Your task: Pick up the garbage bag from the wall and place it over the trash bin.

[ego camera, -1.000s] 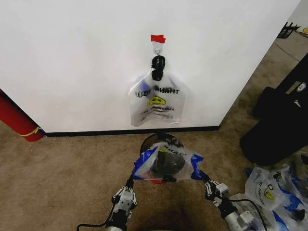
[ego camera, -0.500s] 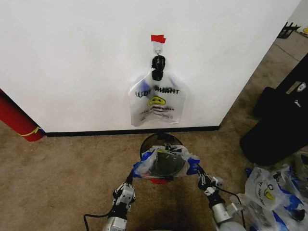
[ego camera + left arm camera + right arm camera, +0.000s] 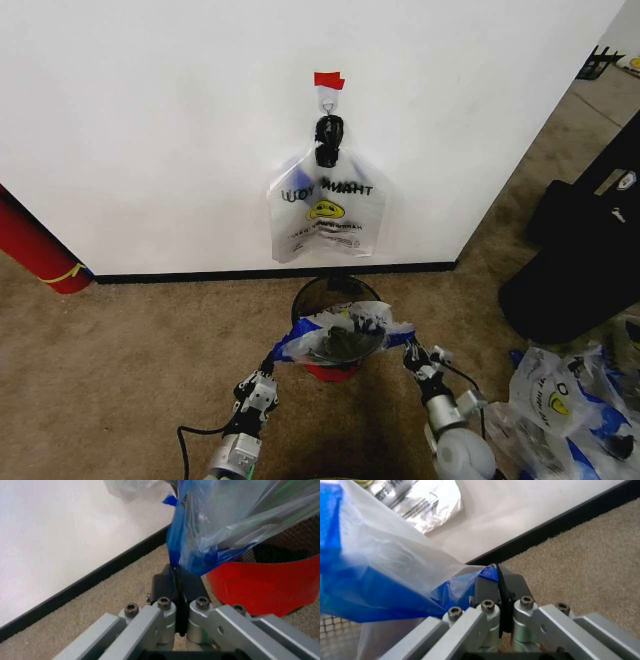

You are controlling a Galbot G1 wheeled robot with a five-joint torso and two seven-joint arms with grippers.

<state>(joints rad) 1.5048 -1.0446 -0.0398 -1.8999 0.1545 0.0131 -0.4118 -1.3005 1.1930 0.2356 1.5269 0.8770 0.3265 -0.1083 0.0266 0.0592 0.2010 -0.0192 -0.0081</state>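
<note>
thin clear plastic garbage bag (image 3: pixel 340 335) w/ blue patches is stretched open over the black mesh trash bin (image 3: pixel 330 297) by the wall (image 3: pixel 150 130). left gripper (image 3: pixel 270 366) and right gripper (image 3: pixel 410 352) each pinch closed on an edge, so the mouth spans the rim.

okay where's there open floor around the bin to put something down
Bare carpet lies left of the trash bin, between it and the red cylinder, along the baseboard. It is crowded around the bin: the left tool and right tool stretch the garbage bag over it, and more bags lie at right.
</note>
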